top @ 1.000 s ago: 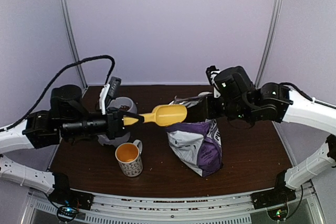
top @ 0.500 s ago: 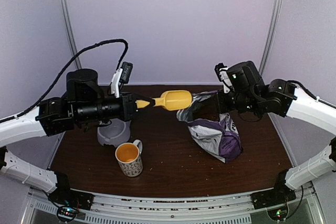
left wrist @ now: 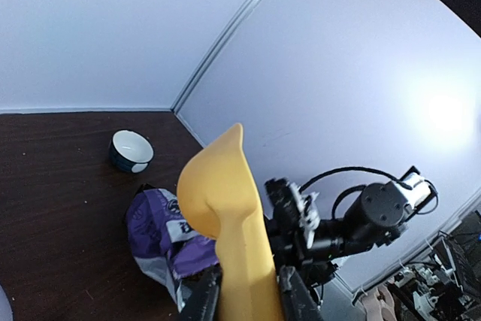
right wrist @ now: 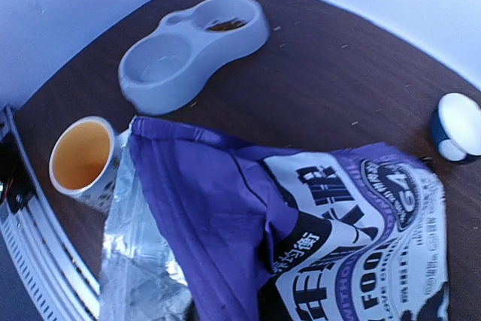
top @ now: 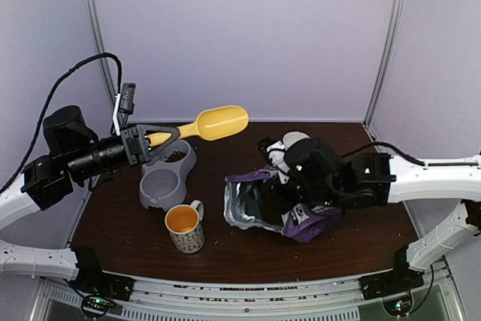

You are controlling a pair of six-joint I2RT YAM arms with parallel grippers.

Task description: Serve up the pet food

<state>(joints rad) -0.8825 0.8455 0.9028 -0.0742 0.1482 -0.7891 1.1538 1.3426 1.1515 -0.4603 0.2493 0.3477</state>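
Brown pet food (top: 178, 155) lies in the far well of the grey double bowl (top: 154, 186), also seen as pet food (right wrist: 224, 25) in the right wrist view. My left gripper (top: 154, 140) is shut on the handle of a yellow scoop (top: 216, 121), held high above the bowl, its inside empty. From the left wrist, the scoop (left wrist: 225, 208) rises between my fingers (left wrist: 199, 298). The purple food bag (top: 263, 204) is held up, tipped, over the table with its silver mouth toward the mug. My right gripper (top: 279, 202) is shut on the bag (right wrist: 301, 216), which hides its fingers.
A patterned mug (top: 184, 227) with an orange inside stands near the front, left of the bag's mouth. A small white and blue bowl (top: 294, 140) sits behind the right arm. The double bowl (right wrist: 192, 50) is at the left of the brown table (top: 361, 238).
The left arm swung the scoop up and back to the left, away from the bag. The right arm came down and leftward, tipping the bag over above the table.
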